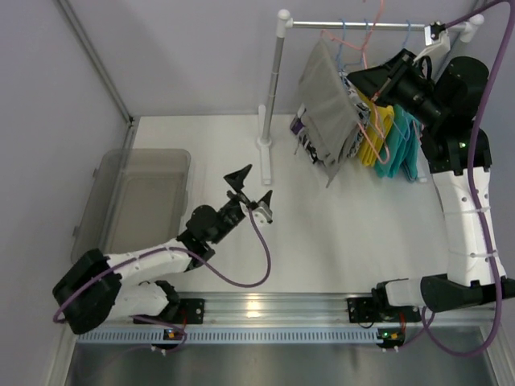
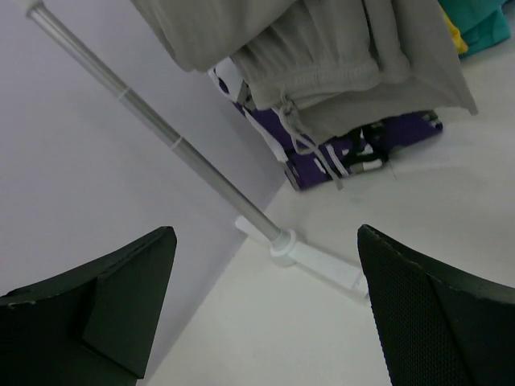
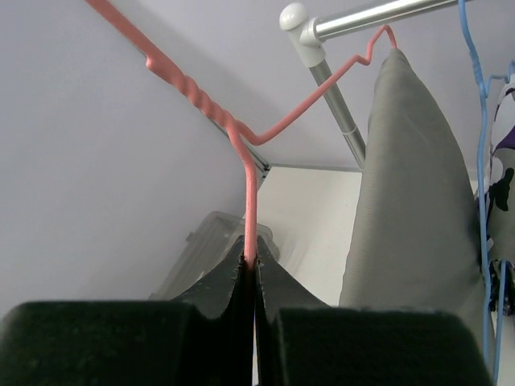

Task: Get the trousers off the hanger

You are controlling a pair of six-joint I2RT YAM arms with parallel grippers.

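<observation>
**Two pincers: right pincer [image 3: 251,269] clamping the pink hanger [image 3: 249,201], left pincer [image 1: 251,186] gaping**

The right pincer is clenching tight, its two black fingers [image 3: 217,289] pinching a straight run of the hanger's pink wire between their tips. Just above that grip the wire is forking. One branch is climbing up and to the left through a twisted stretch. The other is slanting right, reaching the top fold of the grey trousers [image 3: 406,201] close under the metal rail [image 3: 370,16]. The trousers are hanging immediately right of this pincer, draping down in one long fold. Further right again, a blue hanger [image 3: 481,161] is dangling from the rail, with a purple-and-white patterned garment [image 3: 507,153] showing at the edge of the wrist view. Beyond and below the fingers, a clear bin [image 3: 205,241] is lying on the white tabletop [image 1: 354,233].

The left pincer is hovering well above the tabletop, well apart from the rack, its fingers spreading wide and grasping nothing. Ahead of it the rack's upright post [image 2: 161,137] is rising from a white foot [image 2: 322,269]. Above and beyond that post, the trousers' waistband and drawstring are hanging down, with the patterned garment sitting behind them. Past the trousers, on the side away from this pincer, a yellow garment [image 1: 372,137] and a teal garment [image 1: 402,149] are hanging side by side. The clear bin is resting off to this pincer's left.
</observation>
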